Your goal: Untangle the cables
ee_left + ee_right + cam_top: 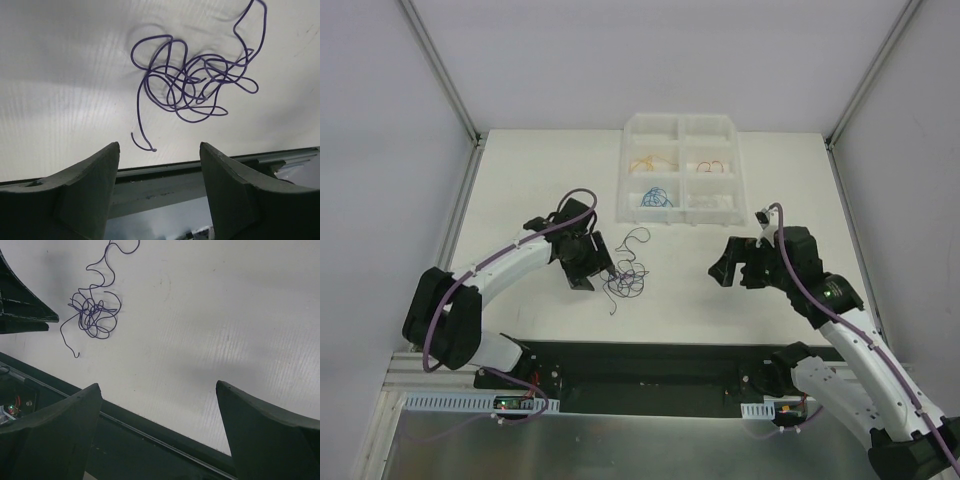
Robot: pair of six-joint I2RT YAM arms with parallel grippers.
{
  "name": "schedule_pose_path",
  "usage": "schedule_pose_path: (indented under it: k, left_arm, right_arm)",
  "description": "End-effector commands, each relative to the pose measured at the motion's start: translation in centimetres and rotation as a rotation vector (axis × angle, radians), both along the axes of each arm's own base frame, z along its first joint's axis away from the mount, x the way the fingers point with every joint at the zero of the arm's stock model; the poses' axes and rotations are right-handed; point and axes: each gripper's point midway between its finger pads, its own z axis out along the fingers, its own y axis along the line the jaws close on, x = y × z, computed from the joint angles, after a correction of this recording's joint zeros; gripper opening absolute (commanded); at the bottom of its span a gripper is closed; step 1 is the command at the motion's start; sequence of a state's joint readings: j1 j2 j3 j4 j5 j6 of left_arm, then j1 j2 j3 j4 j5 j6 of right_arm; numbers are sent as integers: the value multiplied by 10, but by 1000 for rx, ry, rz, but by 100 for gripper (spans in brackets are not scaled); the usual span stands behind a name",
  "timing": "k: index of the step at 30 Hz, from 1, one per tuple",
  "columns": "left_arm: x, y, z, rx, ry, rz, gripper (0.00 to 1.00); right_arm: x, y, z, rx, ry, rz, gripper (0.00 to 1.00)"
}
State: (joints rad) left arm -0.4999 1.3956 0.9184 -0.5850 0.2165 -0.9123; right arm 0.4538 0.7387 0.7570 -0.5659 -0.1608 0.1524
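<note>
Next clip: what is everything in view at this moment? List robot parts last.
purple cable tangle: one, dark purple, on the table between the grippers, nearer the left one
tray: one, clear plastic, six compartments, far centre of the table
orange cable: one, orange, tray's middle-left compartment
red cable: one, red, tray's middle-right compartment
blue cable: one, blue, tray's near-left compartment
table: one, white
left gripper: one, dark, open, close beside the tangle, holding nothing
right gripper: one, dark, open, apart from the tangle
</note>
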Motion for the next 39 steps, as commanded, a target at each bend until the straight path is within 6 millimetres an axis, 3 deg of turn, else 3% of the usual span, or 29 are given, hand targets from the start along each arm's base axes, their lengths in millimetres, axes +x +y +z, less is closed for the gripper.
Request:
schedule_pose_path:
  k: [1, 5, 10, 14, 18, 22, 26, 31, 39]
  left_arm:
    - [1, -24, -6, -113, 60, 22, 62]
    - [-12, -35, -27, -145, 219, 70, 41]
    - [-15, -38, -29, -164, 231, 93, 37]
    - [-26, -30, -27, -154, 216, 119, 52]
    - [-33, -14, -29, -114, 159, 139, 58]
    - [-21, -6, -12, -103, 27, 97, 72]
    - [-8, 3, 7, -62, -89, 58, 79]
    - [-12, 16, -8, -31, -21, 82, 73]
    - [-24, -6, -28, -87, 133, -11, 51]
  right_arm:
    - [1, -8, 2, -18, -10, -26, 100]
    - [1, -9, 3, -22, -8, -33, 99]
    - [1, -14, 5, -37, -24, -45, 100]
    - [1, -17, 4, -45, -28, -50, 100]
    - [-1, -15, -1, -36, -5, -50, 99]
    - [-2, -13, -6, -27, 17, -48, 100]
    - [-4, -10, -10, -15, 36, -45, 100]
    - [-5, -9, -11, -7, 41, -39, 100]
    - [-5, -6, -15, -4, 55, -31, 100]
